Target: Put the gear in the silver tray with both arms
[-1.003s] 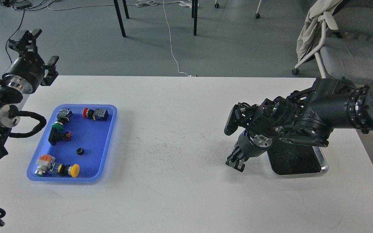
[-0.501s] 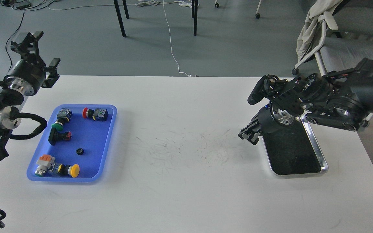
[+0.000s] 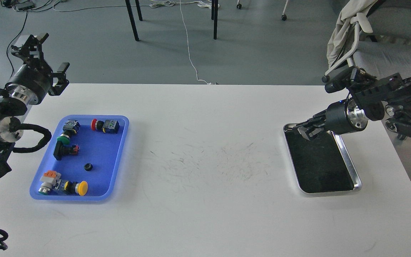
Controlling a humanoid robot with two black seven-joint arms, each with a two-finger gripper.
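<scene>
A rectangular shiny silver metal tray (image 3: 348, 162) with rounded corners and a dark reflective bottom lies on the right side of the white surface (image 3: 205, 214), and nothing can be seen in it. The right black two-finger gripper (image 3: 307, 130) hangs over the tray's far left corner, pointing left; its jaws look close together with nothing visible between them, though at this size I cannot tell for certain. On the left side of the surface sits a blue plastic tray (image 3: 118, 157) holding several push-button switches, among them one with a red cap (image 3: 94, 124), one with a green cap (image 3: 62, 139) and one with a yellow cap (image 3: 82, 187). The small black gear (image 3: 88, 166) lies on the blue tray's floor, apart from the switches. The left black gripper (image 3: 46, 53) is raised beyond the surface's far left corner, its jaws spread wide and empty.
</scene>
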